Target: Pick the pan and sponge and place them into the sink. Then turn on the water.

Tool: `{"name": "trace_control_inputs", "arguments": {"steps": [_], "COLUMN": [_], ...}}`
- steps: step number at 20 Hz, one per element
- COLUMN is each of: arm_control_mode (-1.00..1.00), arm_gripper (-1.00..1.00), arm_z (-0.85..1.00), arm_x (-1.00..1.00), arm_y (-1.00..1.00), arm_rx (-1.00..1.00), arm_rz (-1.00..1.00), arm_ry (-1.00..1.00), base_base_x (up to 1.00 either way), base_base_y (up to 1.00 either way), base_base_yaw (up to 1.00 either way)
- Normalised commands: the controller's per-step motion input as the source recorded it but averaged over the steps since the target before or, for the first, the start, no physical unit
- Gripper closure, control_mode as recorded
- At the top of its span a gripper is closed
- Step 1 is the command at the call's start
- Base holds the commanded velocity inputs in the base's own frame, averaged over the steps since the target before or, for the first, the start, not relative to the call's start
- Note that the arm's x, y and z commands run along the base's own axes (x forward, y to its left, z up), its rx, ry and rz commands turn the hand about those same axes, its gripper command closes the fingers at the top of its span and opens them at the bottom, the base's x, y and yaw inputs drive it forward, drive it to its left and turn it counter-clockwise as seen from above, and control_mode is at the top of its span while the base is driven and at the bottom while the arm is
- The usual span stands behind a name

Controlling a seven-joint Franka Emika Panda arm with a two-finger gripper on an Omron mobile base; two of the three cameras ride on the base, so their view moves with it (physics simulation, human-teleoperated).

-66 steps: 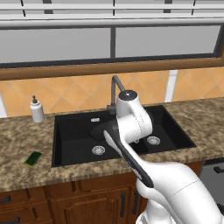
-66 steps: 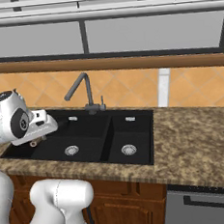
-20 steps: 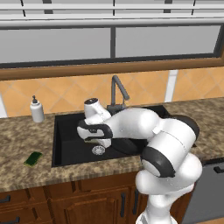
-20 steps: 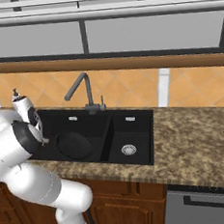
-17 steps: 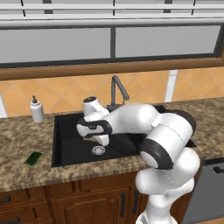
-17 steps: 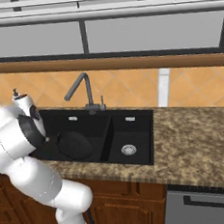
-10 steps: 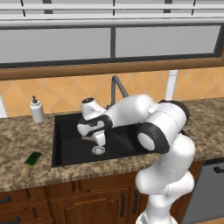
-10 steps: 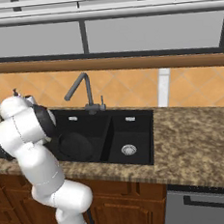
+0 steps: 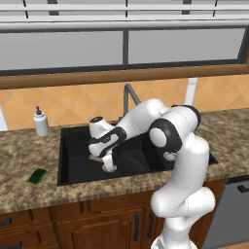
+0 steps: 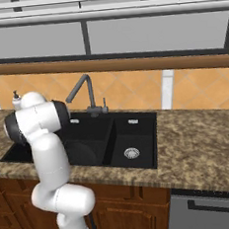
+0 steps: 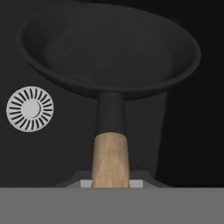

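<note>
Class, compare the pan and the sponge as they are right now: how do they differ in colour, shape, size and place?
The pan is black and round with a wooden handle; the sponge is green, flat and rectangular. The pan is far larger than the sponge. The pan is held by the pincer over the sink; the sponge lies on the counter beside it.

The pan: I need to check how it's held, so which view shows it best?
The hand view: the pan fills it, wooden handle running down to the gripper. The left base view shows just its handle tip at the gripper; in the right base view the arm blocks it.
</note>
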Motion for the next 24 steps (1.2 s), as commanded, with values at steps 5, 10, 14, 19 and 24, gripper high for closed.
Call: {"name": "trace_control_inputs", "arguments": {"steps": [5,10,14,19,24], "arm_control_mode": [-1.0,-1.0,-1.0,-1.0,-1.0], "arm_gripper": [1.0,1.0,1.0,1.0,1.0], "arm_z": [-0.43,-0.46,-0.52,-0.51,-0.49], "arm_x": [0.23,0.24,0.15,0.08,0.07], "arm_y": [0.05,0.09,0.17,0.26,0.47], "arm_rx": [0.02,0.03,0.03,0.03,0.01], "arm_rz": [-0.11,-0.11,-0.1,-0.1,-0.11], "arm_ry": [0.0,0.0,-0.03,-0.07,-0.09], "base_base_x": [0.0,0.0,0.0,0.0,0.0], "base_base_y": [0.0,0.0,0.0,0.0,0.0], "base_base_yaw": [0.0,0.0,0.0,0.0,0.0]}}
